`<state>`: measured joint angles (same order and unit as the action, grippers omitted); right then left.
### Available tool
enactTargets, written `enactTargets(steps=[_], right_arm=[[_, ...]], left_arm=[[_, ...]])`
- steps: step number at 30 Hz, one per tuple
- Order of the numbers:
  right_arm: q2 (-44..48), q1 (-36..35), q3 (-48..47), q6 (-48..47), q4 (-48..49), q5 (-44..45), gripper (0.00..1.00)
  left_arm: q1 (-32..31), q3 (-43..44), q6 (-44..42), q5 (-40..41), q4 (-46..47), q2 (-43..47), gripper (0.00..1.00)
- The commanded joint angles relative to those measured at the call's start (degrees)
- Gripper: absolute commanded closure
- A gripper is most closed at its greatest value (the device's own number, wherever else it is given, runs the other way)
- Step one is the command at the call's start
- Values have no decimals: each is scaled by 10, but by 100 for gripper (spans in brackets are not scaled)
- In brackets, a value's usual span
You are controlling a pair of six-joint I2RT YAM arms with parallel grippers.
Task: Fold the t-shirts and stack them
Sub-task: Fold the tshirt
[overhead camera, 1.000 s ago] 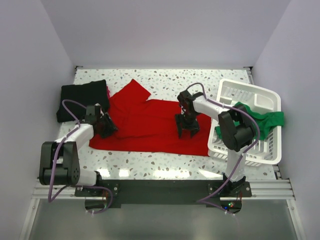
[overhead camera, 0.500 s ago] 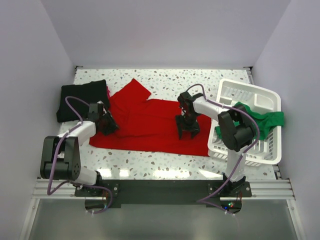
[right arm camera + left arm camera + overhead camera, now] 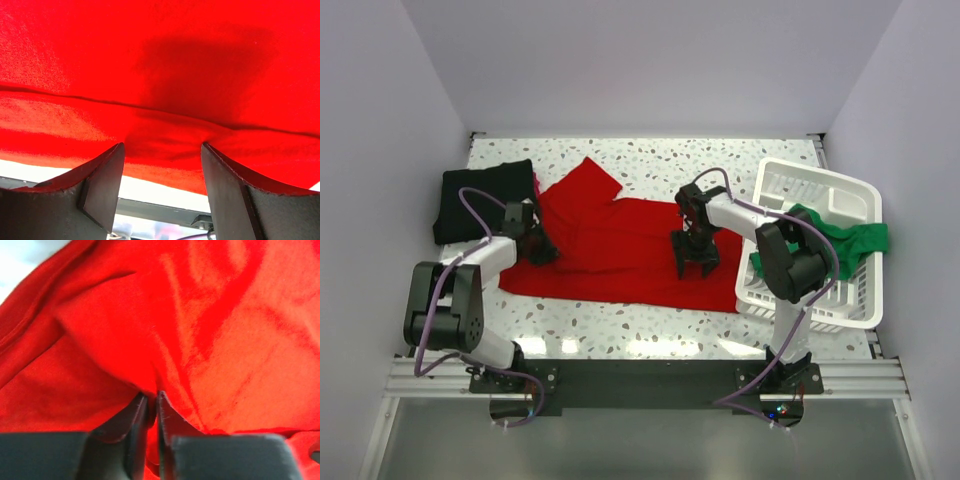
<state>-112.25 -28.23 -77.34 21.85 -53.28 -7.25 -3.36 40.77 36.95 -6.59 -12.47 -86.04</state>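
Note:
The red t-shirt [image 3: 620, 250] lies spread flat across the middle of the table. My left gripper [image 3: 538, 248] sits at its left side, beside the sleeve. In the left wrist view that gripper [image 3: 152, 396] is shut on a raised fold of the red t-shirt [image 3: 225, 315]. My right gripper [image 3: 695, 265] rests on the shirt's right half, near its front hem. Seen from the right wrist, this gripper [image 3: 162, 147] stands open, its fingertips pressing into the red t-shirt [image 3: 150, 50]. A folded black t-shirt [image 3: 480, 195] lies at the back left. The green t-shirt [image 3: 850, 240] hangs over the basket.
A white slatted basket [image 3: 850, 305] stands at the right edge of the table, close to my right arm. The speckled tabletop [image 3: 650, 155] shows behind the red shirt and along the near edge.
My left gripper has slid a little back and right onto the red shirt and closed on a fold of it. The right gripper has not moved.

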Motion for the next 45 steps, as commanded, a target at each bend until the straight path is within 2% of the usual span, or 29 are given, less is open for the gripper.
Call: enactTargets(steps=[1,5,18,24,25,29,33,36,39,45], right_arm=[[-9,-2,-11,0,-7,-3,34],[-15,-2,-18,-1,-10,-3,34],[-39,-2,-41,-9,-24,-1,34],[-46,-2,-51,-11,-30,0,34],[-46,-2,-53,-12,-31,0,34],[-46,-2,-60,-12,-37,3,33],[-43,-2,-71,-13,-48,8,33],[-35,-2,-90,-15,-67,18,33],[-21,-2,-120,-15,-87,21,33],[-22,-2,-164,-17,-80,24,32]], left_arm=[[-11,38,0,3,29,-12,91],[-23,61,0,3,25,-29,98],[-60,141,1,0,2,-98,95],[-75,171,4,-13,-6,-119,81],[-77,175,5,-17,-5,-119,74],[-83,202,6,-44,-6,-120,56],[-85,221,8,-62,-7,-101,43],[-84,224,-6,-34,-20,-67,33],[-83,209,-26,5,-33,-45,26],[-82,164,-30,17,-27,-54,16]])
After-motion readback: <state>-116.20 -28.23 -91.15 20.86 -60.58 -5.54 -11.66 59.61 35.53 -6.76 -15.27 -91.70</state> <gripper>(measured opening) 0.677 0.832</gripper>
